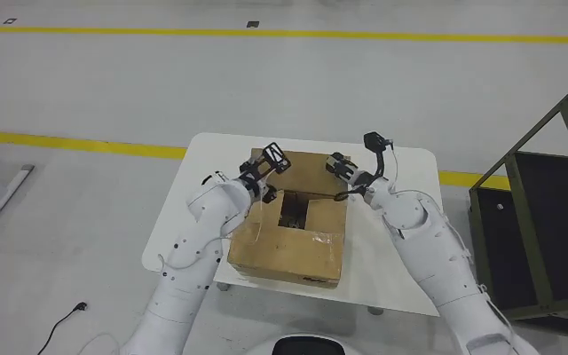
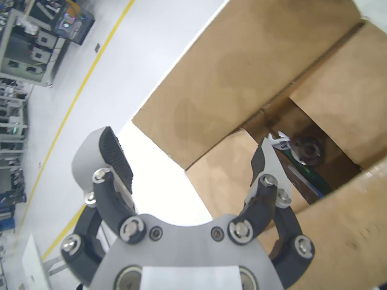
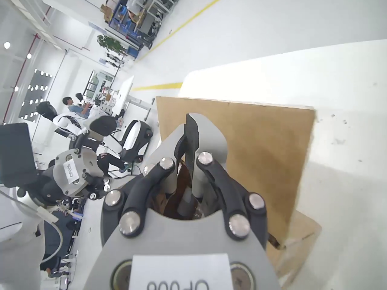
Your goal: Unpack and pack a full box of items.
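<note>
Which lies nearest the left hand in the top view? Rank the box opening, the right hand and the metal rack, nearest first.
From the left hand:
1. the box opening, right beside it.
2. the right hand, across the opening, at the far side from the left hand.
3. the metal rack, standing far off on the robot's right.

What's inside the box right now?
Through the opening in the box: a silver wrench head, a dark round part and something green. The flaps cover the rest of the contents.
</note>
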### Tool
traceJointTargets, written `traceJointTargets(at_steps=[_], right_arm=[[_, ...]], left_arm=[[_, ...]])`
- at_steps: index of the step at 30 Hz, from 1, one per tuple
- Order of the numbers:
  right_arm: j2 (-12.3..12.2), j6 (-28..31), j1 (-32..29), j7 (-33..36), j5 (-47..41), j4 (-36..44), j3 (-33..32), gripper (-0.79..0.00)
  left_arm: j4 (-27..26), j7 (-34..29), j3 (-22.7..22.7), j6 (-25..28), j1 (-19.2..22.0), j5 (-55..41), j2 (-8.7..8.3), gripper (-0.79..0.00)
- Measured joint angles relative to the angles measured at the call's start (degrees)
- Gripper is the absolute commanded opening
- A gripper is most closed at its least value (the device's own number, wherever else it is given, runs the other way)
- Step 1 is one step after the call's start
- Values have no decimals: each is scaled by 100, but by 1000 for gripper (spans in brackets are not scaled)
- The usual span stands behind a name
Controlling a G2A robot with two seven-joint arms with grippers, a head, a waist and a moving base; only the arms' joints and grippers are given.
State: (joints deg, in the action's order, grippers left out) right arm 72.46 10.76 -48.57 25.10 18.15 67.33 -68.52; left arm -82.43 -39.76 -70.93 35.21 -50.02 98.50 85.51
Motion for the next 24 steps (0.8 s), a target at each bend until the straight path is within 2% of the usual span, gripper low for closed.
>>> traceJointTargets(at_steps=[4, 6, 9, 11, 17, 24], right_arm=[[-159, -167, -713, 135, 91, 902, -536, -785], [-205, -255, -1028, 177, 78, 1300, -722, -785], [-252, -387, -1509, 230, -14, 1863, -931, -785], [-276, -456, -1752, 313, -38, 2076, -1015, -785], [-308, -506, -2120, 334, -179, 2170, -1165, -785], [-319, -546, -2169, 319, -163, 2138, -1163, -785]], left_arm=[[-257, -626, -231, 1111, -176, -845, -75, 0], [-247, -935, -323, 1354, -207, -1294, -88, 0], [-138, -1483, -385, 1407, -123, -2339, -87, 0], [-100, -1615, -342, 1343, -66, -2756, -106, 0], [-100, -1599, -337, 1333, -68, -2742, -108, 0], [-37, -1544, -304, 1299, -116, -2827, -105, 0]])
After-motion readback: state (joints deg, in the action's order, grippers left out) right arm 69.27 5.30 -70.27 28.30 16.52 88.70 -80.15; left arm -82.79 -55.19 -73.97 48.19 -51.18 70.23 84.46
